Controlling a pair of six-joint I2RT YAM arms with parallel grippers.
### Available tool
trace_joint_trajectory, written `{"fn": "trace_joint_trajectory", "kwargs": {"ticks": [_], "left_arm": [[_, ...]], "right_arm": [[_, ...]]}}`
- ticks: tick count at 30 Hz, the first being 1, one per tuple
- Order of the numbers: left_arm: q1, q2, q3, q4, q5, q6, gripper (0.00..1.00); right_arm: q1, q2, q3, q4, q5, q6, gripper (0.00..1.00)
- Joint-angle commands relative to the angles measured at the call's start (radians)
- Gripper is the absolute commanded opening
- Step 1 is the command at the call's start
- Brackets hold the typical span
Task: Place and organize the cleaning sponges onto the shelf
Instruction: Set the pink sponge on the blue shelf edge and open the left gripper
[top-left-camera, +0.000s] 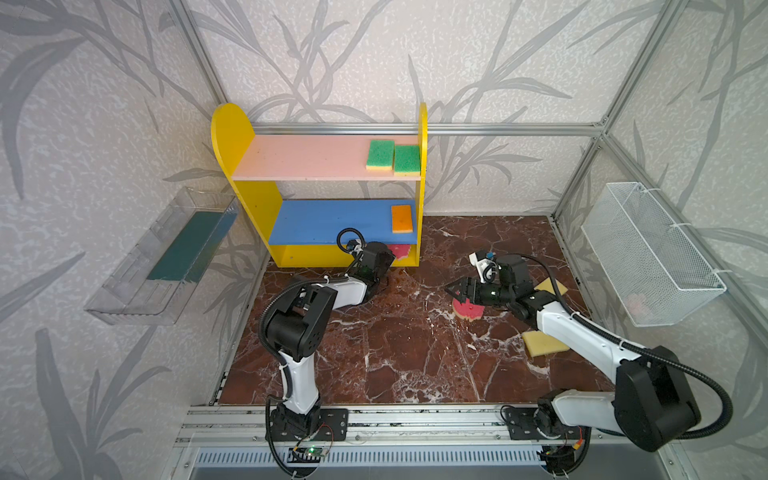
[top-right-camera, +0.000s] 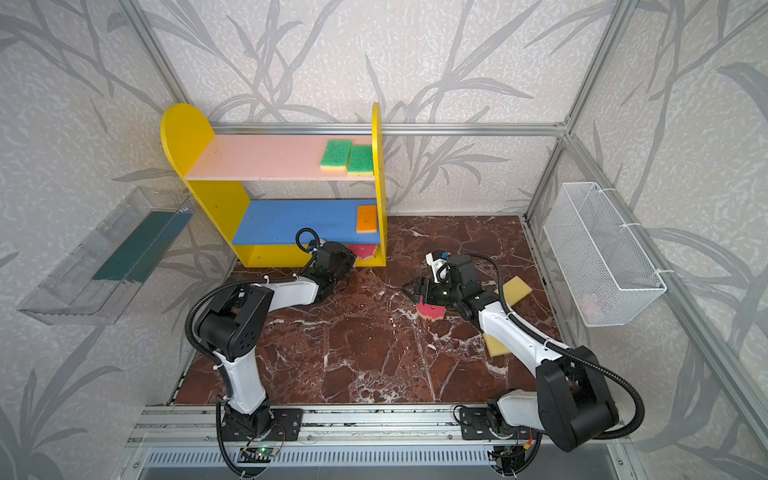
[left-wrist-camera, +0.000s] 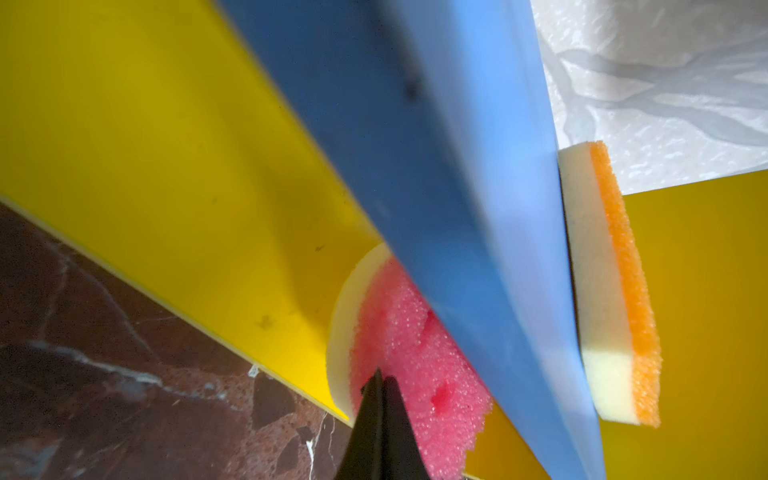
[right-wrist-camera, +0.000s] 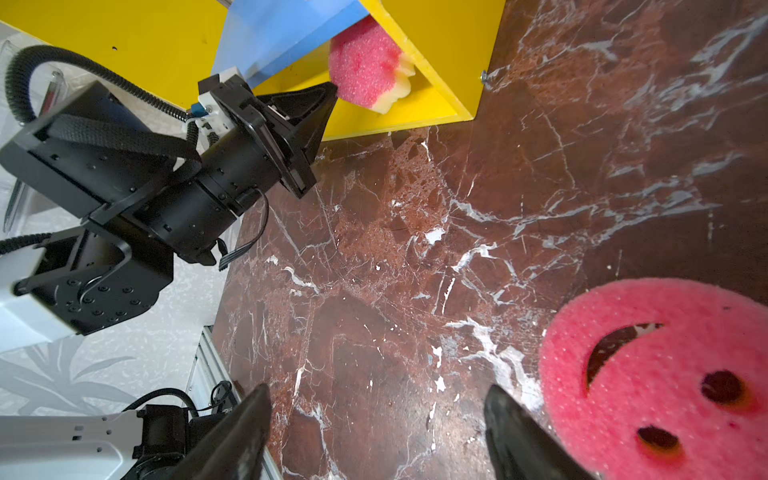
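- The shelf (top-left-camera: 245, 166) stands at the far left of the marble floor (top-left-camera: 374, 353), against the far wall.
- On its pink upper board, at the right end, the left green-faced sponge (top-left-camera: 380, 154) and the right green-faced sponge (top-left-camera: 407, 159) lie flat, just beside each other.
- On the blue middle board, at the right end, the orange-faced sponge (top-left-camera: 402, 219) lies flat.
- In the base compartment, at the right end, sits the pink round sponge (left-wrist-camera: 415, 353). The left gripper (left-wrist-camera: 377, 382) is pinched tight with nothing between its jaws, and its tip touches the sponge's pink face.
- The right gripper (right-wrist-camera: 374, 432) hangs low over the floor, right of middle, with its jaws wide and nothing between them.
- The pink smiley sponge (right-wrist-camera: 665, 374) lies face up just beside 1 finger.
- The far yellow sponge (top-left-camera: 552, 286) and the near yellow sponge (top-left-camera: 540, 345) lie on the floor at the right, both partly hidden by the right arm (top-left-camera: 582, 332).
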Motion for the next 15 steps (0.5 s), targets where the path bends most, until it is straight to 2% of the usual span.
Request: {"fn": "trace_joint_trajectory", "kwargs": {"ticks": [1, 11, 15], "left_arm": [[0.006, 0.029, 0.045, -0.015, -0.007, 0.005, 0.0], [0.0, 0.114, 0.127, -0.04, 0.059, -0.007, 0.0], [-0.01, 0.125, 0.128, -0.044, 0.053, -0.012, 0.0]], "right_arm": [[-0.005, -0.023, -0.012, 0.016, -0.004, -0.011, 0.83], [-0.005, -0.017, -0.017, 0.027, 0.0, -0.011, 0.84], [-0.005, -0.018, -0.018, 0.027, 0.005, -0.013, 0.84]]}}
